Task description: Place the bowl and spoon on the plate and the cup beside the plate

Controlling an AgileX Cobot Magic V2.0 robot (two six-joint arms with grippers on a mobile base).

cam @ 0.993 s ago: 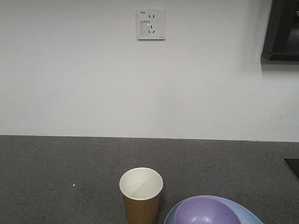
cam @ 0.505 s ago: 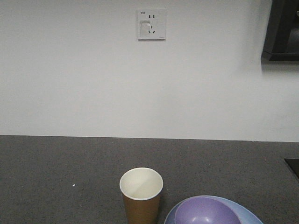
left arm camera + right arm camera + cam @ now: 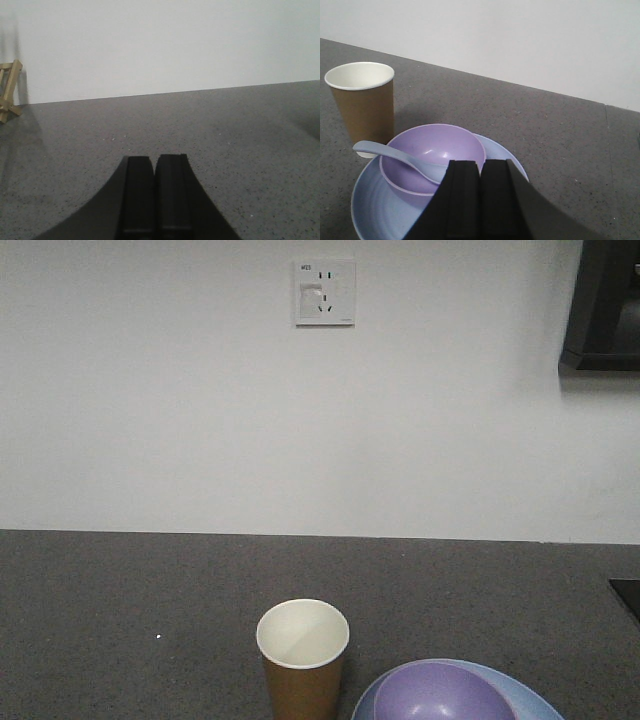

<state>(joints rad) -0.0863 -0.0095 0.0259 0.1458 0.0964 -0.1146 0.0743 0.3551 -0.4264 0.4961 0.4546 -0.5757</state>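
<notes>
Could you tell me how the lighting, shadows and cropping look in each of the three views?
Front view: even, soft light, grainy; cup, plate and bowl cropped by the bottom edge. Left wrist view: dim at the left, a shadow on the wall beside a wooden stand; shut left gripper fills the foreground. Right wrist view: mild sheen inside the bowl, spoon sharp, shut right gripper dark and featureless.

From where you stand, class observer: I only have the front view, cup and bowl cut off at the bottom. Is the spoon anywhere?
Observer: Yes, the spoon lies in the bowl, handle over the rim toward the cup.
Operator: Is the bowl fully on the plate?
Observer: Yes, the plate rings it.
Operator: And the grippers?
Observer: The right gripper is shut and empty, just in front of the plate; the left gripper is shut over bare counter.
</notes>
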